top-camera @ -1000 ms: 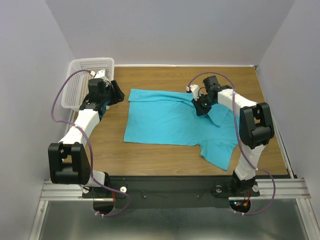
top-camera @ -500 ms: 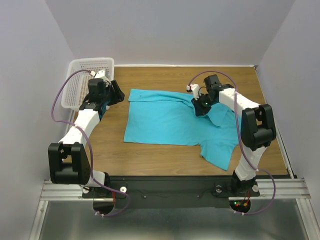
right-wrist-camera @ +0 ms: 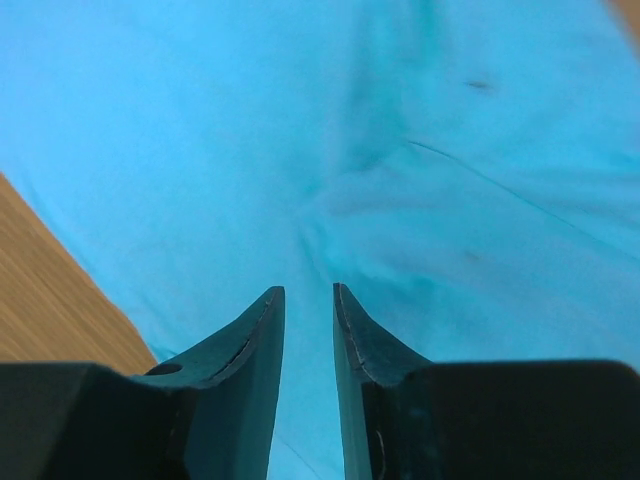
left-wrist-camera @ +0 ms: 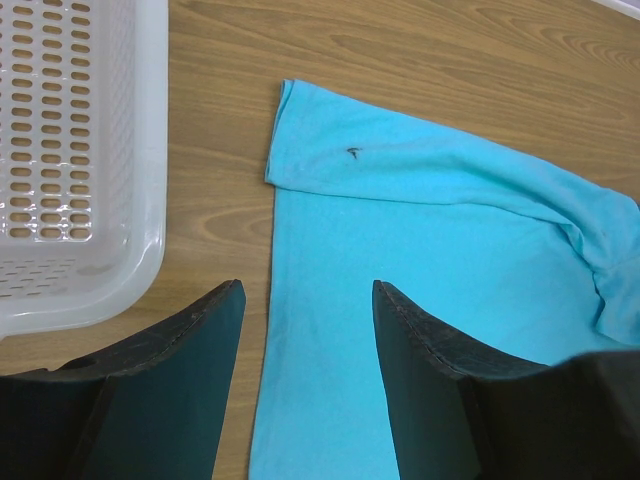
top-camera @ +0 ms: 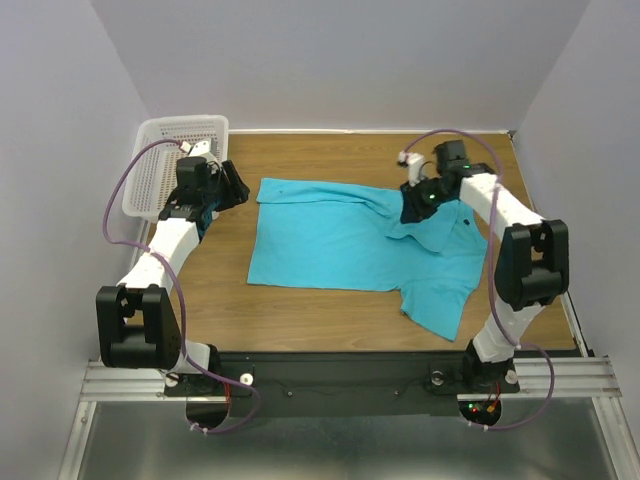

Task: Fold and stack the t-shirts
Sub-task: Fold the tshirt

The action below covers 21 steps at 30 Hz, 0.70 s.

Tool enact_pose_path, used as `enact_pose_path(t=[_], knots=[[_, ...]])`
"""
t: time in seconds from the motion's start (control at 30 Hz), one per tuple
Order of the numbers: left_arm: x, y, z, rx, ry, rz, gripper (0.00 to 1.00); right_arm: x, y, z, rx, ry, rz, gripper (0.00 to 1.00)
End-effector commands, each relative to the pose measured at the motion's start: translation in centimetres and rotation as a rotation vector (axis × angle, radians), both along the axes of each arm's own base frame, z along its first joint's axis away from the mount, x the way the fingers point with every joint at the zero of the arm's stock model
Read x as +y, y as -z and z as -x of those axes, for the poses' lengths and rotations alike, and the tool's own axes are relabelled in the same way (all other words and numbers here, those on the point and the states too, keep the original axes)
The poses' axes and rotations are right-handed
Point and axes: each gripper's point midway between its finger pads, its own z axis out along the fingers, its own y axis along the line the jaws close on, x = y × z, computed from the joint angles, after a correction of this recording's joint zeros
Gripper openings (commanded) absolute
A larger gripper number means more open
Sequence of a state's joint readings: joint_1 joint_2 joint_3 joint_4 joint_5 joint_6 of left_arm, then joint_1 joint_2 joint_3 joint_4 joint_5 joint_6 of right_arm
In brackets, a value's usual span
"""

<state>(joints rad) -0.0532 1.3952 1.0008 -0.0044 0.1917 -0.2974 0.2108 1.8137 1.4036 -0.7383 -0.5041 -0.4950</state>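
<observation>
One turquoise t-shirt (top-camera: 340, 240) lies spread on the wooden table, with its right upper part folded over into a bunched flap (top-camera: 432, 232). My right gripper (top-camera: 414, 203) hovers over that bunched part. In the right wrist view its jaws (right-wrist-camera: 308, 292) stand a narrow gap apart, with wrinkled cloth (right-wrist-camera: 420, 160) below and nothing pinched. My left gripper (top-camera: 232, 188) is wide open and empty just left of the shirt's upper left corner. In the left wrist view (left-wrist-camera: 305, 290) it hangs above the shirt's left edge (left-wrist-camera: 330, 330), with the folded left sleeve (left-wrist-camera: 340, 150) ahead.
A white mesh basket (top-camera: 160, 160) stands at the table's far left and also shows in the left wrist view (left-wrist-camera: 70, 150). Bare wood (top-camera: 320, 150) lies behind the shirt and in front of it. White walls close in on both sides.
My right gripper has drawn back to the right and a little farther away over the folded flap. The shirt and my left arm have not moved.
</observation>
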Motion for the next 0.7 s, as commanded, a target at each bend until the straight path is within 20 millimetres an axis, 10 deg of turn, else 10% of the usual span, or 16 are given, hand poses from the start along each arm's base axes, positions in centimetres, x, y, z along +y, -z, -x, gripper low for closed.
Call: enact_pose_path(t=[0.0, 0.3, 0.67], knots=[[0.1, -2.4, -0.8, -0.071, 0.01, -0.002, 0.65, -9.9, -4.3, -5.4, -0.103, 0.452, -0.071, 0.32], [-0.4, -1.5, -1.1, -0.064, 0.028, 0.02, 0.65, -20.1, -1.1, -10.3, -0.104, 0.818, -0.033, 0.32], [-0.8, -0.8, -1.6, -0.048, 0.046, 0.036, 0.65, -20.3, 1.6, -14.1, -0.032, 0.847, -0.13, 0.32]])
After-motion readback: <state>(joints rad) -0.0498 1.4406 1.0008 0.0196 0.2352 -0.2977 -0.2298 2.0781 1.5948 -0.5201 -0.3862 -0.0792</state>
